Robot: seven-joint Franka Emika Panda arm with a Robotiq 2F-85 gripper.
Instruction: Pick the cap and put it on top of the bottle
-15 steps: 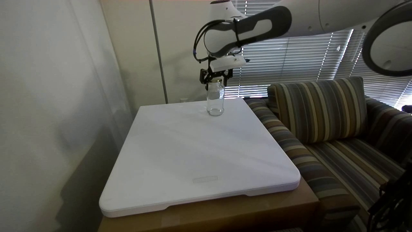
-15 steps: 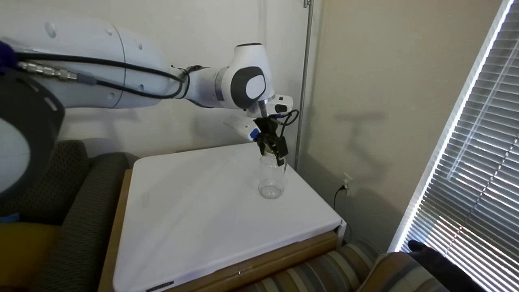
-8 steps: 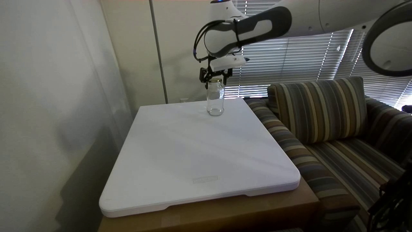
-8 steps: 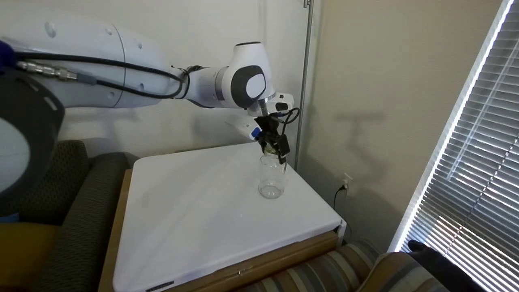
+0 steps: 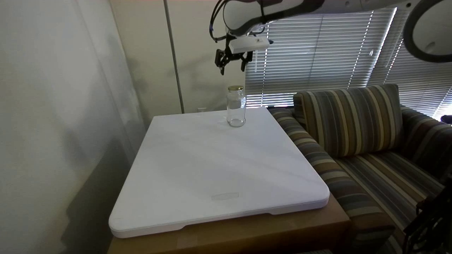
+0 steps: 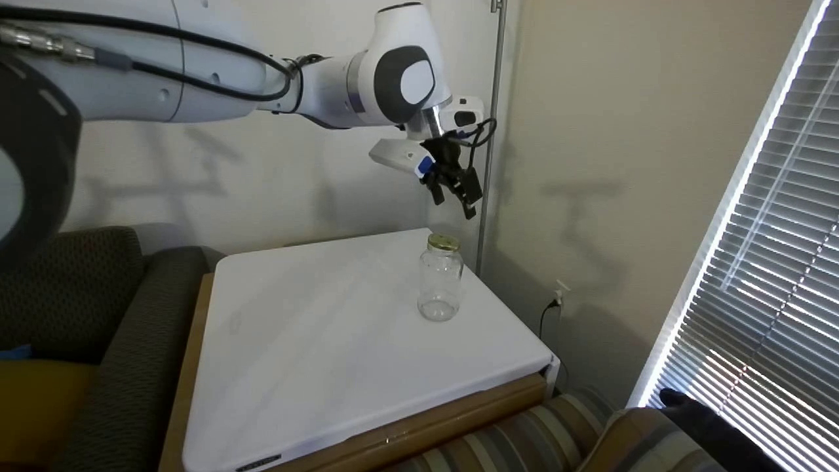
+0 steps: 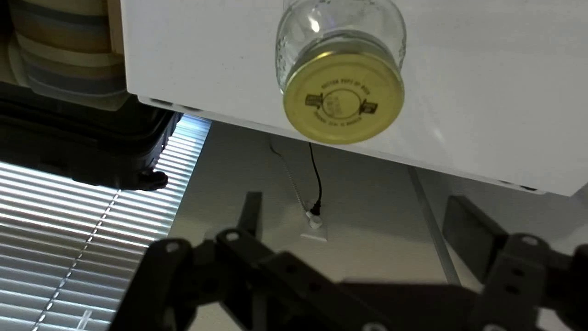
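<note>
The cap, a round yellowish-gold lid, sits flat on the mouth of the clear bottle in both exterior views: cap (image 5: pixel 235 88) (image 6: pixel 444 242), bottle (image 5: pixel 236 110) (image 6: pixel 440 282). The bottle stands upright near an edge of the white tabletop (image 5: pixel 212 158). In the wrist view the cap (image 7: pixel 343 99) is seen from above with printing on it, covering the bottle's mouth; the bottle's glass shoulder (image 7: pixel 294 27) shows behind it. My gripper (image 5: pixel 232 70) is open and empty, above the cap and apart from it, also in the other views (image 6: pixel 454 208) (image 7: pixel 353 202).
A striped armchair (image 5: pixel 348 121) stands beside the tabletop. Window blinds (image 5: pixel 310 67) and walls (image 6: pixel 629 164) are close behind. A metal pole (image 6: pixel 493 131) runs up the wall near the gripper. A plug sits in a wall outlet (image 7: pixel 314 230). A brown base (image 5: pixel 229 233) supports the tabletop.
The gripper was around the cap at the bottle's top and has risen straight up, away from it. The cap has stayed on the bottle, and the bottle has not moved.
</note>
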